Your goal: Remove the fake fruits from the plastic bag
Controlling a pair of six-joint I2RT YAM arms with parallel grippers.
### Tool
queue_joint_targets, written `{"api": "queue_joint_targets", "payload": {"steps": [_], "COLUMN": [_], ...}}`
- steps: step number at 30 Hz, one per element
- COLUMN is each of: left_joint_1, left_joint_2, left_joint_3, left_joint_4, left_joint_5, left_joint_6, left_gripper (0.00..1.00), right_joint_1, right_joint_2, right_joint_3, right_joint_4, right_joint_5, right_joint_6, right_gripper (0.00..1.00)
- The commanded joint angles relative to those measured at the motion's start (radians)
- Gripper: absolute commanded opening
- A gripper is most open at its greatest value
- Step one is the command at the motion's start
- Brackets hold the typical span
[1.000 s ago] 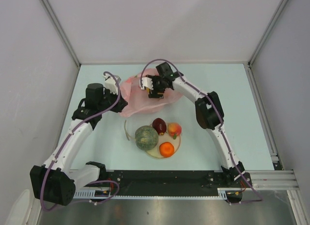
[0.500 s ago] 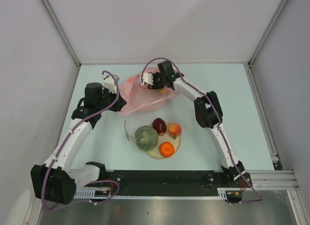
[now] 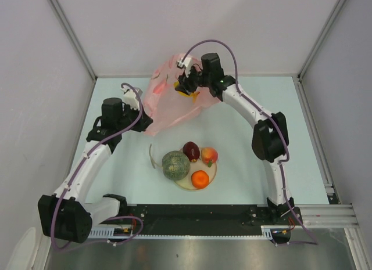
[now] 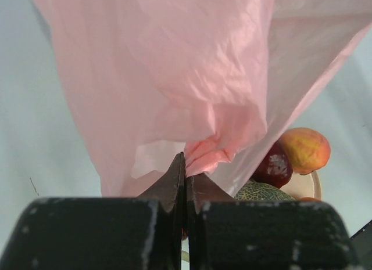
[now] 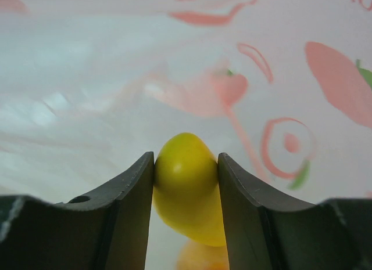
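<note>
Two closed pincers: the left pincer (image 4: pixel 185 178) pinches a fold of the limp pink plastic bag (image 4: pixel 174 78) held off the tabletop (image 3: pixel 290 119); the right pincer (image 5: pixel 186 161) grips mid-body the smooth, probably slippery yellow oblong plastic fruit (image 5: pixel 187 194) against it.

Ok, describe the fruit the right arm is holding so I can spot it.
Find the pink plastic bag held up at the table's far side, beyond the plate. The fingers of the right gripper clamp a small oblong fruit in front of it. It is plain yellow, unlike the melon, apple, peach and orange on the plate.
</note>
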Motion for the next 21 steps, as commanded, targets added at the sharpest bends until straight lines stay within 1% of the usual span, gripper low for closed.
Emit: {"api": "queue_joint_targets", "payload": {"steps": [1, 4, 9, 11, 13, 15, 17, 18, 20, 21], "left_joint_1": [0.012, 0.010, 0.010, 0.010, 0.010, 0.010, 0.010, 0.010, 0.008, 0.007], "left_joint_2": [0.008, 0.024, 0.070, 0.087, 0.116, 0.130, 0.146, 0.149, 0.151, 0.151], "left_joint_3": [0.028, 0.048, 0.125, 0.170, 0.200, 0.230, 0.246, 0.249, 0.243, 0.238], "left_joint_4": [0.028, 0.030, 0.040, 0.045, 0.043, 0.039, 0.036, 0.034, 0.034, 0.033], "left_joint_5": [0.032, 0.037, 0.034, 0.037, 0.038, 0.037, 0.032, 0.035, 0.034, 0.035], "left_joint_6": [-0.030, -0.040, -0.044, -0.050, -0.053, -0.052, -0.053, -0.052, -0.053, -0.055], "left_gripper": [0.00, 0.00, 0.00, 0.00, 0.00, 0.00, 0.00, 0.00, 0.00, 0.00], "right_joint_1": [-0.009, -0.009, -0.012, -0.006, 0.002, 0.014, 0.018, 0.016, 0.011, 0.007], "right_joint_2": [-0.080, -0.060, 0.001, 0.018, 0.027, 0.041, 0.044, 0.046, 0.047, 0.046], "right_joint_3": [-0.066, -0.091, -0.091, -0.119, -0.138, -0.153, -0.185, -0.198, -0.219, -0.235], "right_joint_4": [0.086, 0.125, 0.178, 0.194, 0.177, 0.140, 0.123, 0.122, 0.123, 0.120], "right_joint_5": [-0.100, -0.107, -0.129, -0.106, -0.080, -0.048, 0.003, 0.038, 0.051, 0.052], "right_joint_6": [0.260, 0.349, 0.499, 0.520, 0.508, 0.443, 0.431, 0.428, 0.428, 0.426], "right_gripper": [0.21, 0.20, 0.25, 0.25, 0.25, 0.27, 0.27, 0.31, 0.34, 0.38]}}
